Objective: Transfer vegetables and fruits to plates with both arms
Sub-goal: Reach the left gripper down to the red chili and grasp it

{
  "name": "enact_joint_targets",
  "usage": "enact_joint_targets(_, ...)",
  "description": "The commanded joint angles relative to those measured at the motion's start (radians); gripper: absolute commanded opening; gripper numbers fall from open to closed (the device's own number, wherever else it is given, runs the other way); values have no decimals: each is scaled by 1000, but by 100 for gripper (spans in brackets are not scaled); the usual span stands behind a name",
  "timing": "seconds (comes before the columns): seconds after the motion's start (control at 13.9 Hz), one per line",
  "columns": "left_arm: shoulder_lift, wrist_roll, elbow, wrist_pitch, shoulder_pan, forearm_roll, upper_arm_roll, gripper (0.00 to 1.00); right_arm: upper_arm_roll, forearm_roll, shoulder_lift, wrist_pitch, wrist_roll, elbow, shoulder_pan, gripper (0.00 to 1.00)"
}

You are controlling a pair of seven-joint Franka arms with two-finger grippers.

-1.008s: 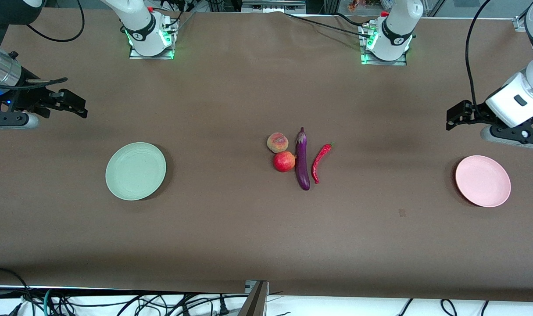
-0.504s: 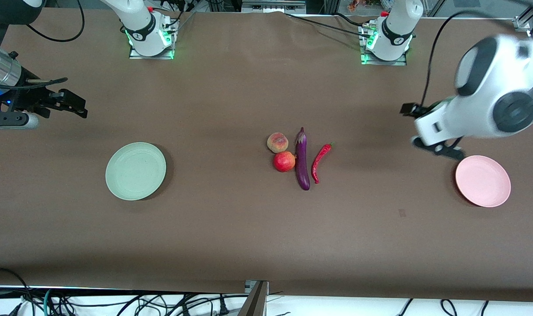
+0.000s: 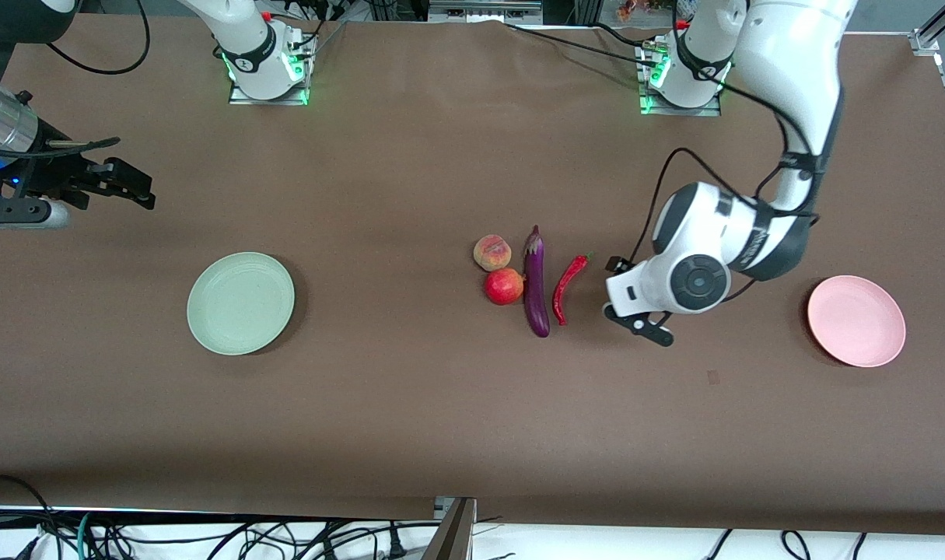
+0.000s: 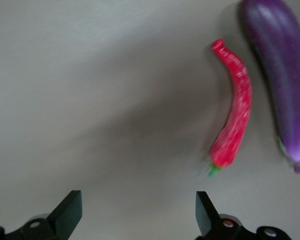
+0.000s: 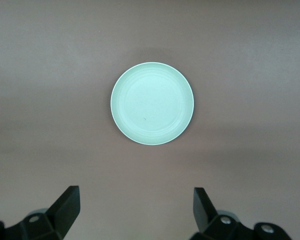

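Mid-table lie a peach (image 3: 491,253), a red pomegranate-like fruit (image 3: 504,286), a purple eggplant (image 3: 536,281) and a red chili (image 3: 568,286), side by side. My left gripper (image 3: 631,299) hangs open over bare table just beside the chili, on the pink plate's side. In the left wrist view the chili (image 4: 235,115) and eggplant (image 4: 285,75) lie off to one side of the open left gripper (image 4: 137,200). My right gripper (image 3: 139,189) waits open in the air at the right arm's end. The right wrist view shows the green plate (image 5: 152,103) ahead of the right gripper (image 5: 135,195).
The pale green plate (image 3: 240,303) sits toward the right arm's end, the pink plate (image 3: 856,320) toward the left arm's end. Both hold nothing. Cables hang past the table edge nearest the front camera.
The left arm has swung in from the pink plate's end of the table to a spot beside the chili. The right arm has not moved.
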Motion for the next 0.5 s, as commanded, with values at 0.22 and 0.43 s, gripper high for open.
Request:
enact_joint_targets(0.22,13,-131,-43,70,-156,27,13,100,8,-12,4,-3,6,17,3,100)
enact_joint_targets(0.43,44,-140,-101,218,-187,110,13,100,8,-8,4,7,6,17,3,100)
